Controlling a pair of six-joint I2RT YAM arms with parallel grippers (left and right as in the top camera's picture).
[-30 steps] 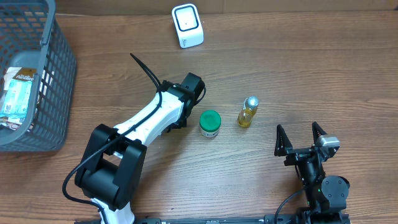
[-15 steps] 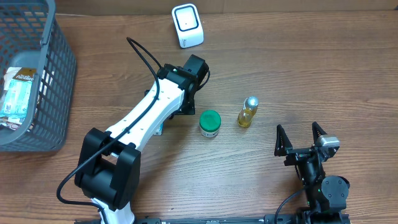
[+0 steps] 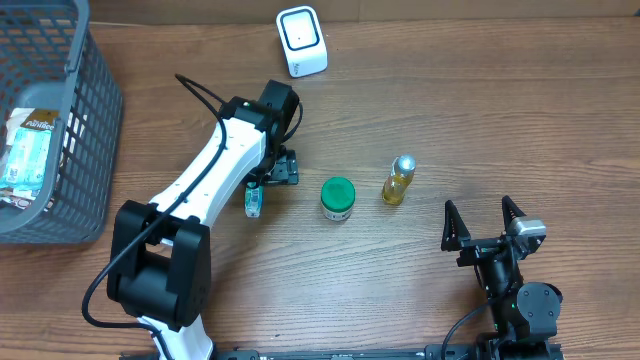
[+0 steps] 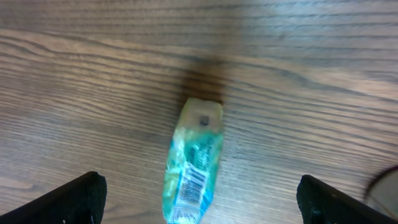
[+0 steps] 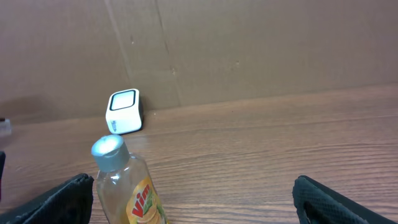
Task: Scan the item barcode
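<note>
**Overhead: packet lies flat on the table, held by neither tool**

The left tool [image 4: 199, 183] hangs over the teal packet [image 3: 254, 203], fingers spread wide and touching nothing. The packet's barcode faces up. The right tool [image 3: 479, 212] also gapes, holding nothing. The white scanner [image 3: 301, 40] stands well apart from the packet.

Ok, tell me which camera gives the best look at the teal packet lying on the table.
Left wrist view: the teal packet lies right below the camera, large in frame, with its barcode facing up. Overhead shows it only as a small shape, label unreadable. The right wrist view does not show it.
</note>
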